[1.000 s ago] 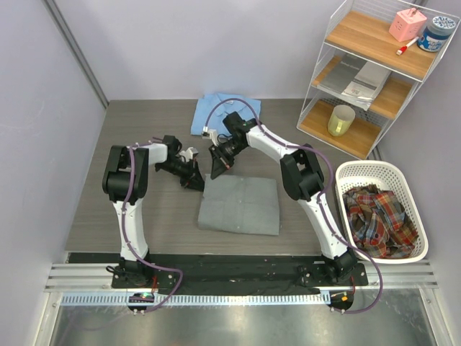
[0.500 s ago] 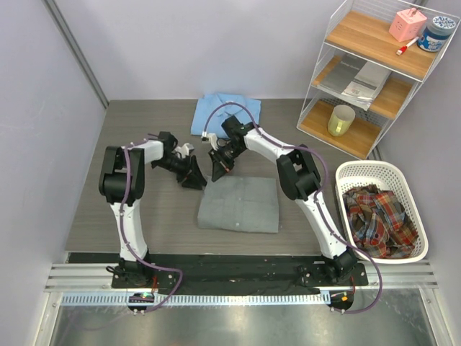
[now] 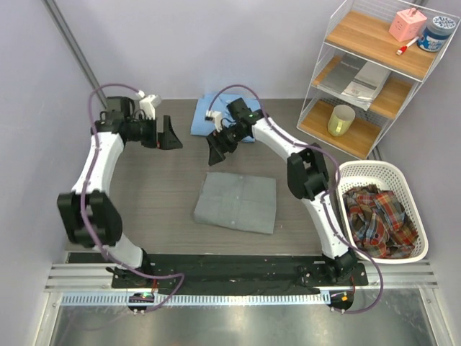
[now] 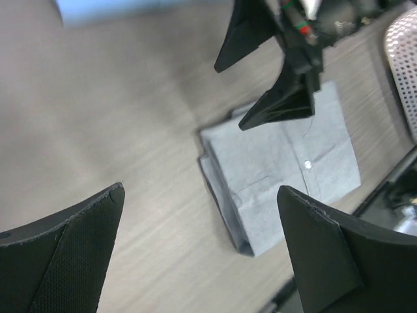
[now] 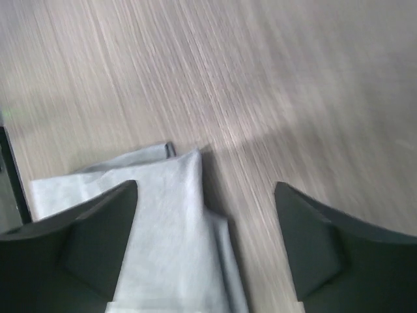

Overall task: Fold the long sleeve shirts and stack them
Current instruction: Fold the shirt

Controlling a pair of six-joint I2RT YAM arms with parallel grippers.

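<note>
The grey long sleeve shirt [image 3: 235, 202] lies folded into a rectangle at the table's middle, and nothing touches it. The light blue shirt [image 3: 213, 117] lies folded at the back, partly behind my right arm. My left gripper [image 3: 170, 135] is open and empty, raised well to the left of both shirts. My right gripper [image 3: 215, 150] is open and empty, hovering just beyond the grey shirt's far edge. The left wrist view looks down on the grey shirt [image 4: 287, 173] between my left gripper's [image 4: 201, 189] jaws. The right wrist view has the grey shirt's corner [image 5: 163, 222] below my right gripper [image 5: 205, 186].
A white basket [image 3: 353, 173] holding plaid cloth stands at the right. Behind it is a wire shelf [image 3: 320, 86] with a yellow cup [image 3: 341, 120], papers and small items. Walls close in at the left and back.
Both grippers opened and let go of the grey shirt's far edge. My left arm swung up and away to the far left. My right gripper drew back slightly.
</note>
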